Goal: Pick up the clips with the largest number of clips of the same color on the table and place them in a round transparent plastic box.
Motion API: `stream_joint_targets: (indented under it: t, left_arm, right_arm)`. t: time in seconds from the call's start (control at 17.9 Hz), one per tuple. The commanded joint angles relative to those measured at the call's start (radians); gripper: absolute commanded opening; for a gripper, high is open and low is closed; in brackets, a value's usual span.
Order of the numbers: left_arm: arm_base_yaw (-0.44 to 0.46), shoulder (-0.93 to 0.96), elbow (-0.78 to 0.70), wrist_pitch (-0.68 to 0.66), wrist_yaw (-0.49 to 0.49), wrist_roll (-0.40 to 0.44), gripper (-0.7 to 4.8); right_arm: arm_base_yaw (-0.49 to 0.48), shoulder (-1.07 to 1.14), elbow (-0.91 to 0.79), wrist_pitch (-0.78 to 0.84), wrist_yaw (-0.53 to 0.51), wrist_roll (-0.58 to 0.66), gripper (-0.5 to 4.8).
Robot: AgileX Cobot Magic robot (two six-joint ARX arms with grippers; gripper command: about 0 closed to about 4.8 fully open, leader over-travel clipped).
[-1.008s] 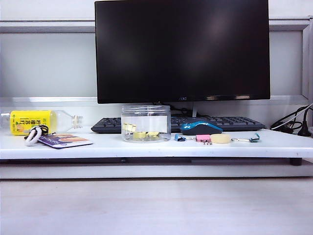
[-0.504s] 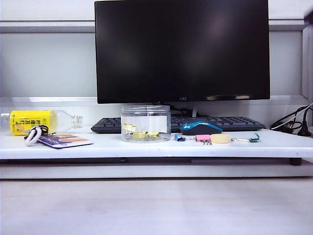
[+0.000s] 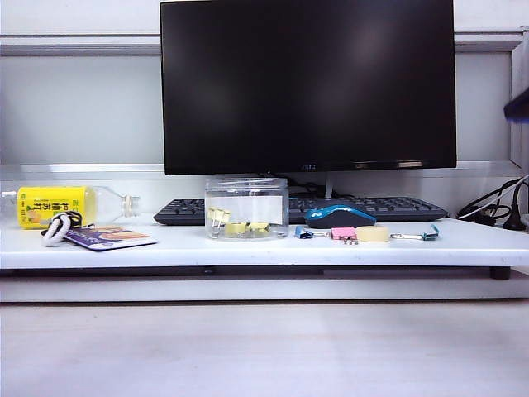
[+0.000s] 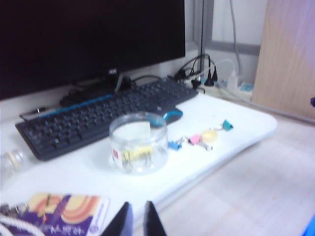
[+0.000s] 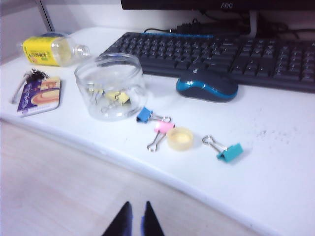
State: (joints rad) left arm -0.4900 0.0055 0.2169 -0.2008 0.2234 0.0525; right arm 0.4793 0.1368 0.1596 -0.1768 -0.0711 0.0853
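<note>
Clips of pale yellow lie inside the round transparent plastic box, which stands upright on the white surface in front of the dark keyboard and under the black monitor; small pale lettering on the monitor's lower bezel is too small to read with certainty. Just beside the box sit a blue clip, a pink clip, a round yellow cap and, a little apart, a teal clip, with a blue-and-black mouse behind them. Near the far left end lies a bottle with a yellow label whose dark printed characters cannot be made out, and a purple-and-orange card on a white cord. The left pincer hangs off the surface's front edge, fingers pressed nearly together and holding nothing. The right pincer hovers over the pale wooden table top before the surface, likewise almost closed and empty.
</note>
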Motion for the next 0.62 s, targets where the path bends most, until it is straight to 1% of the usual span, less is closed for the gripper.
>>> stream_joint_targets:
  t: [0.06,0.11,0.62]
  left_arm:
    - [0.0,-0.002,-0.018,0.0,-0.002,0.011,0.46]
    - [0.0,-0.002,-0.029,0.001,-0.002,0.023,0.46]
    - [0.0,-0.002,-0.099,0.008,-0.002,0.023,0.46]
  right_arm:
    - [0.0,0.001,-0.011,0.013,0.003,-0.006,0.39]
    - [0.0,0.0,-0.014,0.002,0.004,-0.007,0.39]
    - [0.0,0.0,-0.09,-0.006,0.006,-0.007,0.39]
